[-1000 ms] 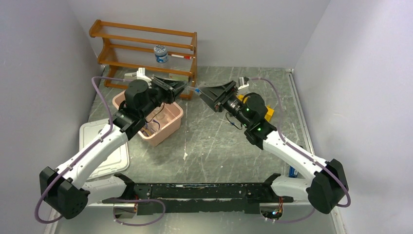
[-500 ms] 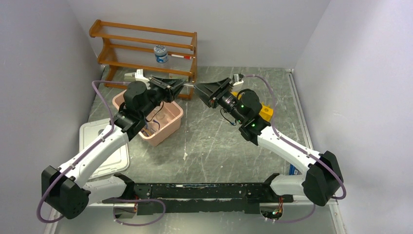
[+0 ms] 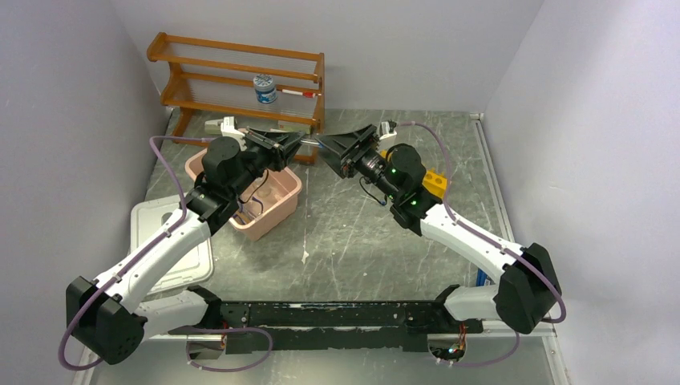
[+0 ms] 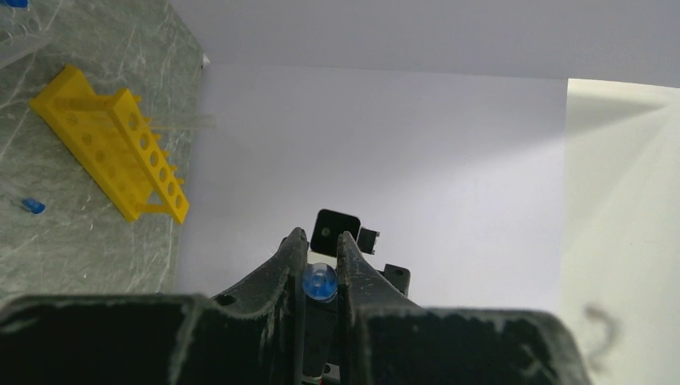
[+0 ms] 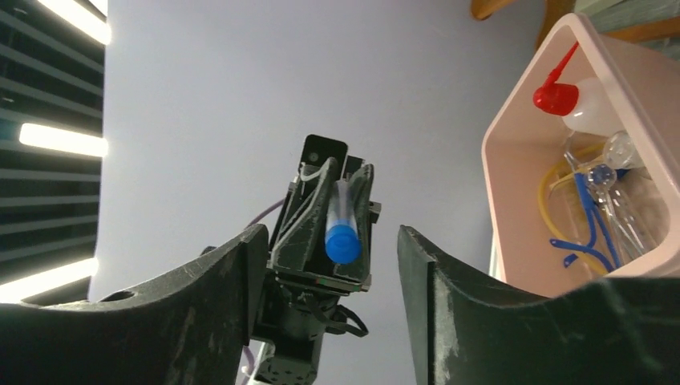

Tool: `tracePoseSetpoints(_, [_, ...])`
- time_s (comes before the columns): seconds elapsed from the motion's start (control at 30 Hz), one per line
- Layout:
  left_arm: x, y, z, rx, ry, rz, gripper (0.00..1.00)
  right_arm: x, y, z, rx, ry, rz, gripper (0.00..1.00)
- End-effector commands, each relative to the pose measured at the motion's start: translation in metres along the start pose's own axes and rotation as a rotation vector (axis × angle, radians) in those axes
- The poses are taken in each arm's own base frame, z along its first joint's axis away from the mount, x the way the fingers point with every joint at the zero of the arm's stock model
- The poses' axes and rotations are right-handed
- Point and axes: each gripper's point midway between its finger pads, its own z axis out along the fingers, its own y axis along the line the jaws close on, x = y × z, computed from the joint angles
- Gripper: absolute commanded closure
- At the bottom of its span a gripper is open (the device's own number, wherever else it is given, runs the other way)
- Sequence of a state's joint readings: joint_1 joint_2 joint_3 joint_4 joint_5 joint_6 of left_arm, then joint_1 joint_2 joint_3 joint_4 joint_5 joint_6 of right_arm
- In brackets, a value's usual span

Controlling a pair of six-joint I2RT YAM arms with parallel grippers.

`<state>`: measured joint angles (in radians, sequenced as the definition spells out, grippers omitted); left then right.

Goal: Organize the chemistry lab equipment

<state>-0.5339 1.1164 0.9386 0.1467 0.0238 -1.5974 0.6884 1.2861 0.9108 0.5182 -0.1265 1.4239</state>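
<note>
**Handing the tube across, mid-air**

We judge this to be a handover. The left gripper (image 3: 302,142) presents a blue-capped tube (image 5: 342,234) to the right gripper (image 3: 322,147), above the table just past the far right corner of the pink bin (image 3: 282,202).

To do it well, we would bring the right gripper straight along the tube's axis until its pads sit on either side of the clear body. We would close it firmly before the left lets go, so the tube never hangs free. Gripping below the cap should leave the lower end clear for a hole in the yellow rack (image 4: 112,148), which lies on the table to the right.

The left fingers (image 4: 281,265) are narrow and pinch the tube, its blue cap showing between them in the left wrist view. The right fingers (image 5: 216,281) stand wide apart and hold nothing. They frame the tube in the right wrist view, but we cannot tell whether it has passed between them or touches them.
</note>
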Motion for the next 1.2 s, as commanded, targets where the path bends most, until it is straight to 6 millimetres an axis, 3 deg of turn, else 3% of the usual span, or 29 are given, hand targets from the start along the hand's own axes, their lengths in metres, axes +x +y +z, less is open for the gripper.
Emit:
tracePoseSetpoints(0.0, [0.005, -0.016, -0.005, 0.060, 0.026, 0.007, 0.95, -0.004, 0.005, 0.004, -0.004, -0.012, -0.013, 0.42])
tracePoseSetpoints(0.1, [0.006, -0.015, -0.005, 0.054, 0.029, 0.004, 0.95, -0.006, 0.004, 0.005, -0.011, -0.023, -0.009, 0.59])
tracePoseSetpoints(0.3, [0.007, -0.012, -0.008, 0.049, 0.033, -0.009, 0.95, -0.011, 0.004, 0.011, -0.030, -0.036, -0.001, 0.65])
tracePoseSetpoints(0.5, [0.006, -0.004, -0.009, 0.034, 0.034, -0.018, 0.95, -0.012, 0.005, 0.013, -0.034, -0.025, -0.025, 0.88])
tracePoseSetpoints(0.57, [0.005, -0.003, -0.009, 0.023, 0.027, -0.009, 0.82, -0.015, 0.003, 0.012, -0.017, -0.025, -0.048, 0.93])
tracePoseSetpoints(0.63, [0.003, -0.004, -0.010, 0.012, 0.014, 0.026, 0.59, -0.019, -0.003, 0.011, 0.015, -0.019, -0.087, 0.95])
tracePoseSetpoints(0.67, [0.001, -0.004, -0.010, -0.008, 0.003, 0.055, 0.40, -0.022, -0.007, 0.009, 0.036, -0.018, -0.113, 0.96])
tracePoseSetpoints(0.7, [-0.001, -0.002, -0.011, -0.037, -0.009, 0.088, 0.30, -0.027, -0.012, 0.007, 0.060, -0.024, -0.146, 0.96])
tracePoseSetpoints(0.77, [-0.004, 0.008, -0.016, -0.121, -0.013, 0.178, 0.19, -0.040, -0.022, 0.002, 0.127, -0.020, -0.242, 0.96])
tracePoseSetpoints(0.83, [-0.011, 0.012, -0.020, -0.165, -0.038, 0.299, 0.13, -0.054, -0.034, -0.003, 0.198, 0.005, -0.371, 0.96])
tracePoseSetpoints(0.93, [-0.009, 0.012, -0.022, -0.143, 0.005, 0.518, 0.12, -0.077, -0.063, -0.013, 0.362, 0.063, -0.598, 0.96])
tracePoseSetpoints(1.03, [0.010, 0.016, -0.024, -0.044, 0.161, 0.824, 0.17, -0.096, -0.096, -0.022, 0.535, 0.155, -0.849, 0.95])
tracePoseSetpoints(1.17, [0.038, 0.046, -0.033, 0.037, 0.396, 1.093, 0.29, -0.113, -0.132, -0.024, 0.680, 0.272, -1.018, 0.94])
